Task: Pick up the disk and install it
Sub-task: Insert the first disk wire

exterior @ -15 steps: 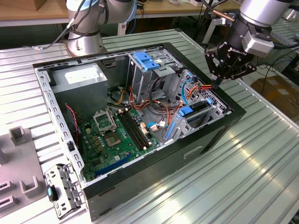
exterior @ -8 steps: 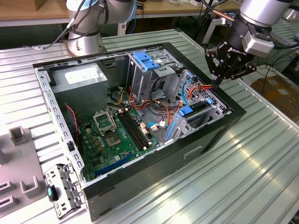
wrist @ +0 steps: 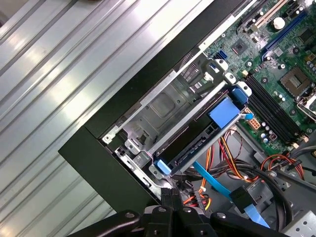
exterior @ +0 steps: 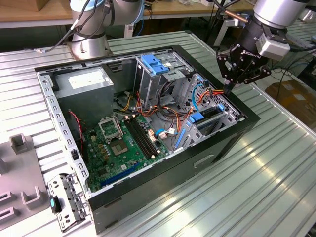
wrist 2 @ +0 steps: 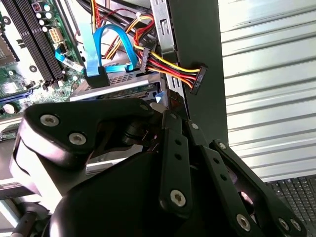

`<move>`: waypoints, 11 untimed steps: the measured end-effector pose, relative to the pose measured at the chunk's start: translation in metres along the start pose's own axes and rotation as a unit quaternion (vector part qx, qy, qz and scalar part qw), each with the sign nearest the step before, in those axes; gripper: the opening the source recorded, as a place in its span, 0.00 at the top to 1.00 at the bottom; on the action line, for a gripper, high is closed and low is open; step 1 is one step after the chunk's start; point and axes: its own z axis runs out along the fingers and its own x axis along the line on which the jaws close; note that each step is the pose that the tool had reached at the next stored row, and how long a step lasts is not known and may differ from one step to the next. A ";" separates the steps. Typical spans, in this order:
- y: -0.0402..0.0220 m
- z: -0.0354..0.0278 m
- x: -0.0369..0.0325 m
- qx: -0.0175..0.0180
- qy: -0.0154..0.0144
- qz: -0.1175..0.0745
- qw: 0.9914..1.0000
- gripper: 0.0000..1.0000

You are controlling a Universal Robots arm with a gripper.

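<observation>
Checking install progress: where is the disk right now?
In the first wrist view the disk sits slotted in the metal drive cage at the computer case's corner, beside an empty slot and close to the gripper.

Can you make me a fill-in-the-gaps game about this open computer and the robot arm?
The motherboard is coloured ____.
The disk is framed by ____ plastic rails.
The end effector is near the ____ rim of the case.
Missing words: green; blue; black.
</observation>
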 end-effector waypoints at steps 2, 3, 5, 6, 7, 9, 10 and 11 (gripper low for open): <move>0.0000 -0.0007 0.0000 0.000 0.000 -0.013 1.000 0.89; -0.0002 -0.0007 0.0000 0.000 0.000 -0.020 1.000 0.89; -0.0017 -0.0008 0.0010 0.000 0.000 -0.023 1.000 0.89; -0.0029 -0.0007 0.0017 0.000 0.000 -0.025 1.000 0.89; -0.0047 -0.0007 0.0027 0.000 0.000 -0.026 1.000 0.89; -0.0089 -0.0006 0.0051 0.000 0.000 -0.029 1.000 0.89; -0.0111 -0.0005 0.0065 0.000 0.000 -0.031 1.000 0.89; -0.0140 -0.0002 0.0083 0.000 0.000 -0.034 0.999 0.89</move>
